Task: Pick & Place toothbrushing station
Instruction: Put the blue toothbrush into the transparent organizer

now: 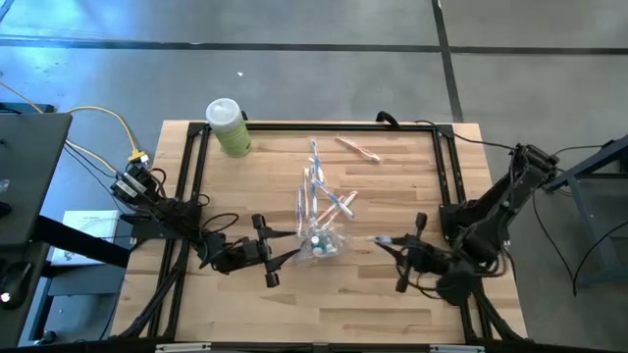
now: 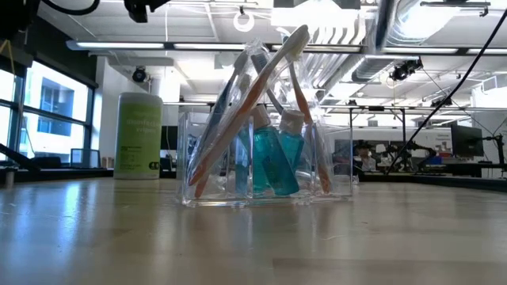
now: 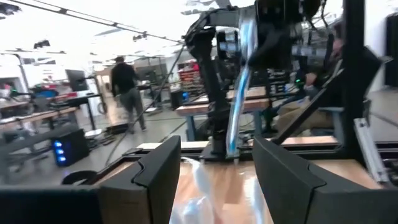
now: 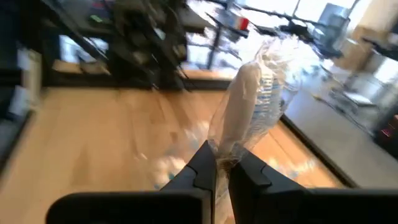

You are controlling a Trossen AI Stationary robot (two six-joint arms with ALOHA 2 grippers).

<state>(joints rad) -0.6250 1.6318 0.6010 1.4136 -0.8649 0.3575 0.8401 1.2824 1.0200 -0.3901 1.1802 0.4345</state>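
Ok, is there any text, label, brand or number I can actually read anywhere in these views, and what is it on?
None can be read.
Light-green bottle with a white cap: a dark mark low on its front, too small to read.
White paper sheet beside the table: printed lines, too blurred to read.
Clear plastic holder with its toothbrushes and teal tubes: no lettering visible.

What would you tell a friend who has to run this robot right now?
Left tool: open, beside the clear holder.
Right tool: shut on a wrapped toothbrush.
Holder stands mid-table with toothbrushes and two small teal bottles in it.
One orange-handled toothbrush lies apart, toward the table's far edge; the green bottle stands at the far left corner.
Left to do: probably place the wrapped toothbrush, then the loose one.
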